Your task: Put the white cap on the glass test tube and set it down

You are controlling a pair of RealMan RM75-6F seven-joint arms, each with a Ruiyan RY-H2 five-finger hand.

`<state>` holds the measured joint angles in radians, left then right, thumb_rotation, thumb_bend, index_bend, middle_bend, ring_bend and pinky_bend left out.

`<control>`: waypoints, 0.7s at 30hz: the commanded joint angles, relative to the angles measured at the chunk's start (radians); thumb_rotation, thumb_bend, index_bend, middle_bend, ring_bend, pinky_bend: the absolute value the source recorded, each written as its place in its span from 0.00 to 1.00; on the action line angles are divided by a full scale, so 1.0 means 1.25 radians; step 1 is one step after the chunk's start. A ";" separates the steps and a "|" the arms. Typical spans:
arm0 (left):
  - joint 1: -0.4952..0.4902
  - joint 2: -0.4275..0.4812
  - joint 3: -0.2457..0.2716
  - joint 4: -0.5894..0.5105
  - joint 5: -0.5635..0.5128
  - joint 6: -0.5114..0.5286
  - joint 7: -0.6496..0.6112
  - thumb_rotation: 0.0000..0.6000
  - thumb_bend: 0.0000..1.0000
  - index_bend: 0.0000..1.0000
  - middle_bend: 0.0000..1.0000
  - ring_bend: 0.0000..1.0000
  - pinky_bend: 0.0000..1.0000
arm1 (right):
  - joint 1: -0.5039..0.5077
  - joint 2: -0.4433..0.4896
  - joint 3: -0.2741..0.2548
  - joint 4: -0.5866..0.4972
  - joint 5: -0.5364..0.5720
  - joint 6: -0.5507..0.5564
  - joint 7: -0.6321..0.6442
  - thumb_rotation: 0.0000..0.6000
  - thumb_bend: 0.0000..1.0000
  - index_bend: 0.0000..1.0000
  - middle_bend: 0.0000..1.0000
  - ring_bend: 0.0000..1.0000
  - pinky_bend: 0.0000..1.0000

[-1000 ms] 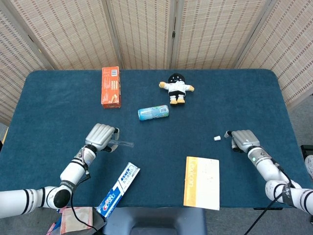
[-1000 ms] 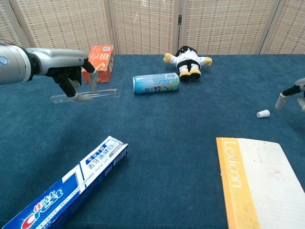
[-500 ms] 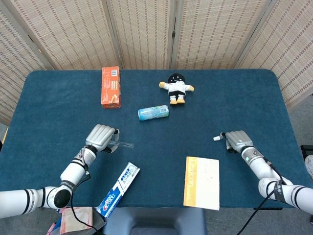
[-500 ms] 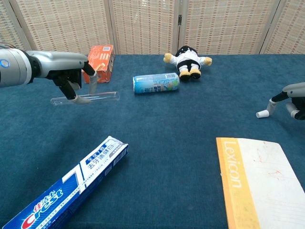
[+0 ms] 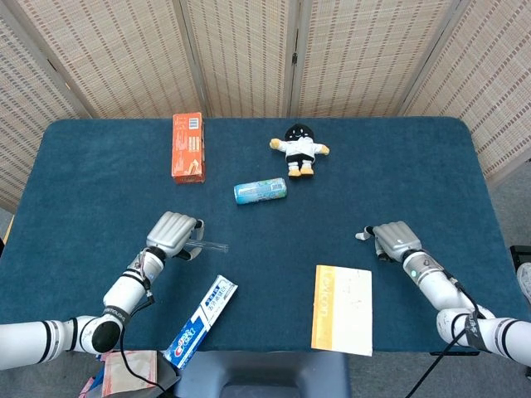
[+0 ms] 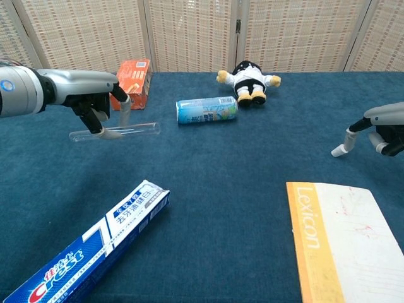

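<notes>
Here, view by view.
Head view, left hand (image 5: 172, 233): at 8 o'clock on the blue worktop (image 5: 99, 174), fingers curled over the glass test tube (image 5: 211, 245), whose free end points toward 3 o'clock.
Head view, right hand (image 5: 393, 239): at 4 o'clock; the white cap (image 5: 360, 235) sits at its fingertip; grip cannot be told from here.
Head view, other things: orange box (image 5: 187, 147) at 11 o'clock, plush doll (image 5: 299, 149) at 12, blue can (image 5: 260, 191) centre, toothpaste box (image 5: 202, 320) at 7, book (image 5: 342, 309) at 5.
Chest view, left hand (image 6: 95, 101): pinching the test tube (image 6: 129, 130), held level above the cloth.
Chest view, right hand (image 6: 384, 126): one finger stretched out, its tip touching the cap (image 6: 338, 151); cap low by the worktop, whether gripped cannot be told.
</notes>
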<state>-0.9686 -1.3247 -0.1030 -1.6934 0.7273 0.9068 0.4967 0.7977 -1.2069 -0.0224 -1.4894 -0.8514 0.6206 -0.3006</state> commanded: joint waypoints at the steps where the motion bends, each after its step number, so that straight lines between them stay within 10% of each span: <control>1: 0.001 0.001 0.001 0.000 0.001 0.000 0.000 1.00 0.36 0.59 1.00 1.00 1.00 | 0.001 -0.001 0.000 0.000 0.001 0.003 0.001 1.00 0.91 0.23 1.00 1.00 1.00; 21: -0.003 -0.006 -0.001 -0.001 0.004 -0.001 0.002 1.00 0.36 0.59 1.00 1.00 1.00 | -0.008 0.098 -0.005 -0.127 -0.009 0.086 -0.026 1.00 0.88 0.23 0.99 1.00 1.00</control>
<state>-0.9721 -1.3321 -0.1040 -1.6943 0.7329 0.9057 0.4991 0.7935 -1.1060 -0.0319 -1.6230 -0.8605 0.7058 -0.3284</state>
